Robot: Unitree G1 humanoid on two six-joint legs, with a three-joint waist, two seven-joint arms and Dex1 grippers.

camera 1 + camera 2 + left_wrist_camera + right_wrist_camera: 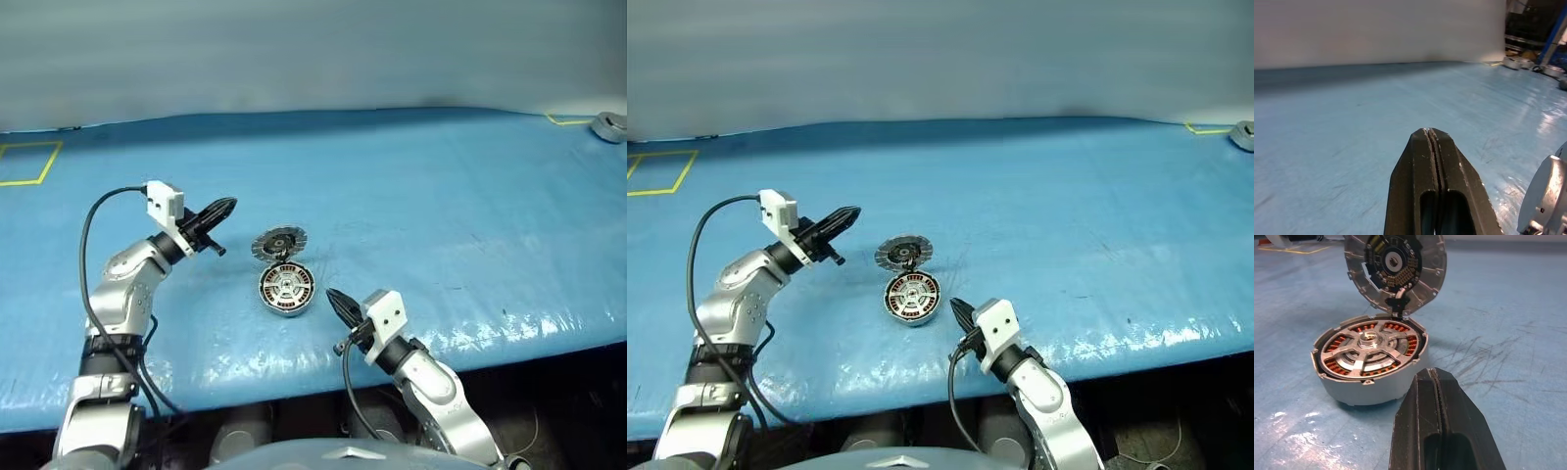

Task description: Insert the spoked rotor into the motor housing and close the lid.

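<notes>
Nearest the table's front edge, the right gripper hangs low w/ its two black fingers pressed tight together, nothing between them. It points toward the motor housing, just short of it, not touching.

Next back, the housing sits flat on the blue table cover, approx mid-table. The spoked rotor is already seated inside: silver spokes and hub on top, copper-brown windings showing through the gaps, black rim just inside the housing wall.

Right behind it the lid stands open, tipped up near upright from the joint at the housing's far edge, inner face w/ dark centre turned toward the right gripper. Not closed yet.

Off to the left and a bit farther back, the left gripper is held above the cover, fingers clenched shut on nothing, pointing toward the back and right, past the lid and clearly apart from it.

Far back: yellow tape outline on the left of the cover, and a small grey round object at the far right corner; can't tell what it is.
</notes>
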